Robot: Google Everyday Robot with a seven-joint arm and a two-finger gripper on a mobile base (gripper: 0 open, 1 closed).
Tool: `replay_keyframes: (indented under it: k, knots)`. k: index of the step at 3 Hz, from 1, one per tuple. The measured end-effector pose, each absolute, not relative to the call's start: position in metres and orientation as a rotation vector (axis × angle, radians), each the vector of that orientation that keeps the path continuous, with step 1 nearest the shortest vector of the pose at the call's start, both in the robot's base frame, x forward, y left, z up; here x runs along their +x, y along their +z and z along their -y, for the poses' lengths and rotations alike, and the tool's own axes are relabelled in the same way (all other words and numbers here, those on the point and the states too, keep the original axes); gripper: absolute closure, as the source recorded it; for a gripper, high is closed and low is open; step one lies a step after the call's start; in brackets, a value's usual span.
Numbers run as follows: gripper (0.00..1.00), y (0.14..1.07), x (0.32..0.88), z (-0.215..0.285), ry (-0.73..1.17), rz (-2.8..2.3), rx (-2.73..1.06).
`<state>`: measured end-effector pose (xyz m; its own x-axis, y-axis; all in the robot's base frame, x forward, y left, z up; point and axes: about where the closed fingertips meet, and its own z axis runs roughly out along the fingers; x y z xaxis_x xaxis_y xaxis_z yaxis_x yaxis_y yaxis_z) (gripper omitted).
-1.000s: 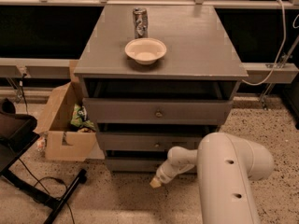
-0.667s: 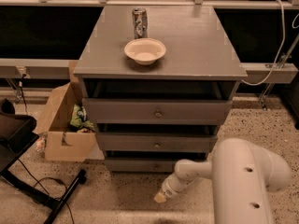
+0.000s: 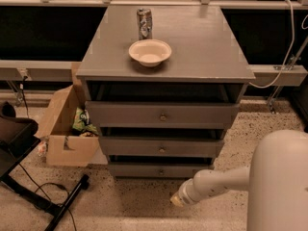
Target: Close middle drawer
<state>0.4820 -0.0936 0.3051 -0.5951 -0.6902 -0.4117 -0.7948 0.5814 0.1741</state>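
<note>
Middle drawer [image 3: 161, 147] among three; hand [image 3: 176, 200] near floor [image 3: 130, 203].

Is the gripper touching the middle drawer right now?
Apart. Camera view shows the gripper low by the floor, below the lowest drawer, well clear of the middle drawer front.
</note>
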Motion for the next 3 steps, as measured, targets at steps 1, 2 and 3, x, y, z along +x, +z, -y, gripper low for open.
replay_keyframes:
  k: [1, 2, 3]
  knots:
    - [1.00, 0.361, 0.485, 0.111, 0.350, -2.528, -1.123]
    - [1.00, 0.411, 0.447, 0.148, 0.267, -2.570, -1.044]
    - [1.00, 0.451, 0.380, 0.199, 0.208, -2.610, -0.879]
